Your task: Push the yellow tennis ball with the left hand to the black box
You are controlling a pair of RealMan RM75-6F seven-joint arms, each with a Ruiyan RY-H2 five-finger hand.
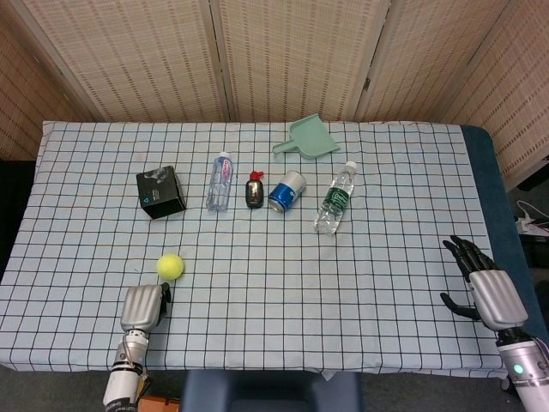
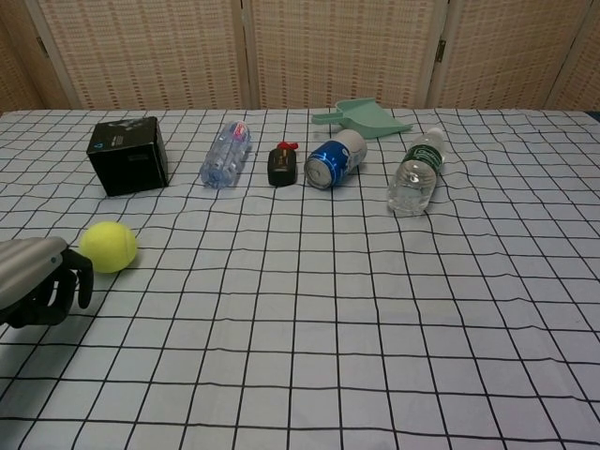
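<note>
Tennis ball: the yellow tennis ball sits on the checked tablecloth at the near left, well apart from the black box, which stands farther back and slightly left.
Left hand: the left hand lies just near of the ball, silver back up, dark fingers curled down toward the cloth and pointing at the ball; it holds nothing. In the chest view the fingertips are just beside the ball, and whether they touch it cannot be told.
Cut off: the chest view crops the left hand at the frame's left edge, so only its far part shows; the head view cuts the forearm at the bottom edge.
Right hand: the right hand hovers at the near right, past the cloth's edge over the blue table border, dark fingers spread apart and empty. It appears in the head view only.
Far row: right of the box lie a clear water bottle, a small dark object with a red top too small to identify, a blue can on its side, and a second water bottle with a green label.
Behind the row: a pale green dustpan lies near the far edge.
Backdrop: woven folding screens stand behind the table.
</note>
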